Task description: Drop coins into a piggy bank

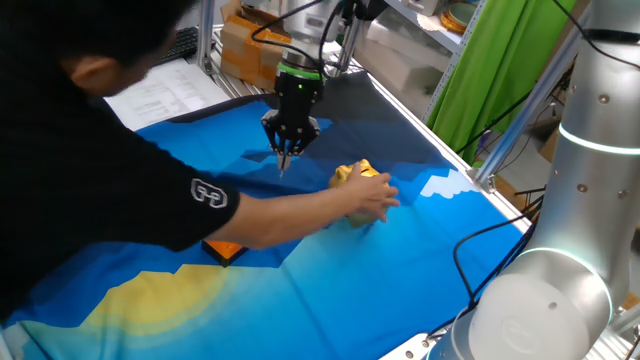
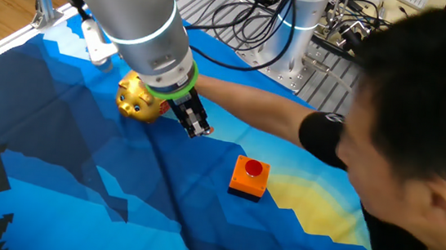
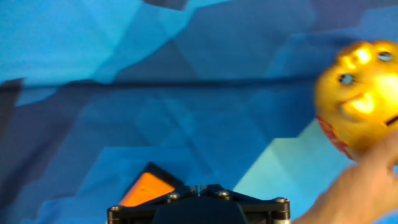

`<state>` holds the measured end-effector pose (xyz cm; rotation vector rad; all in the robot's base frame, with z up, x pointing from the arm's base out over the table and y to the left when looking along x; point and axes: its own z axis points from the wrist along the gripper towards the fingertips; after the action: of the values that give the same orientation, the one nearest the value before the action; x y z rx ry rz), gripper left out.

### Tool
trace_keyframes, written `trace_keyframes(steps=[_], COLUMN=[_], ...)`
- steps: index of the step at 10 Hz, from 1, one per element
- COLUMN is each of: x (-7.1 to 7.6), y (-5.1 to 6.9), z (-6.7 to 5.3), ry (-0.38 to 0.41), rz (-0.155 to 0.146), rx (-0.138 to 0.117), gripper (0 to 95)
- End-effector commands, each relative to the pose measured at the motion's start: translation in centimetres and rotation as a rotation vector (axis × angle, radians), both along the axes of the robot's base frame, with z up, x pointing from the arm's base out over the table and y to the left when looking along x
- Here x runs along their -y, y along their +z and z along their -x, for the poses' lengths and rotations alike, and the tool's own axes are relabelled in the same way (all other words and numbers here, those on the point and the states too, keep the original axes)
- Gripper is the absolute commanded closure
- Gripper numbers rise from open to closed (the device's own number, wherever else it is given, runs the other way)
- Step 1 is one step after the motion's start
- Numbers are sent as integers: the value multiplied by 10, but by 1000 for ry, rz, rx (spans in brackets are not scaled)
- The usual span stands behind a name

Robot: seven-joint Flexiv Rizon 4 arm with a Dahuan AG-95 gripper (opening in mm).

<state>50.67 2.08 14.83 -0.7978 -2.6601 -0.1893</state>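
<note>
Gold piggy bank (image 1: 356, 177) right of frame centre on blue cloth (image 1: 400, 270), gripped by a person's hand (image 1: 375, 201). Gripper (image 1: 283, 152) just left, above cloth, fingers together, holding what looks like a small coin. Orange block (image 2: 248, 177) lower left.

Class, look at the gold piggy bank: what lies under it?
The piggy bank sits on the blue cloth, with a person's hand against it. The spot beneath it is covered, so nothing more can be told.

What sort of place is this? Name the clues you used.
Probably a robotics lab: a robot arm at a table, bundled cables by an aluminium frame, and shelves stacked with boxes.
</note>
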Motion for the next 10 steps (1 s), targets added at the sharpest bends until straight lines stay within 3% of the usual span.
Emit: trace_keyframes(steps=[1, 4, 7, 10], x=[-1, -4, -3, -1], y=[3, 8, 17, 23], z=[2, 9, 17, 21], ry=[-85, -205, -202, -259], rz=[28, 62, 34, 48], rx=[-21, -35, -45, -58], gripper=[950, 950, 950, 950])
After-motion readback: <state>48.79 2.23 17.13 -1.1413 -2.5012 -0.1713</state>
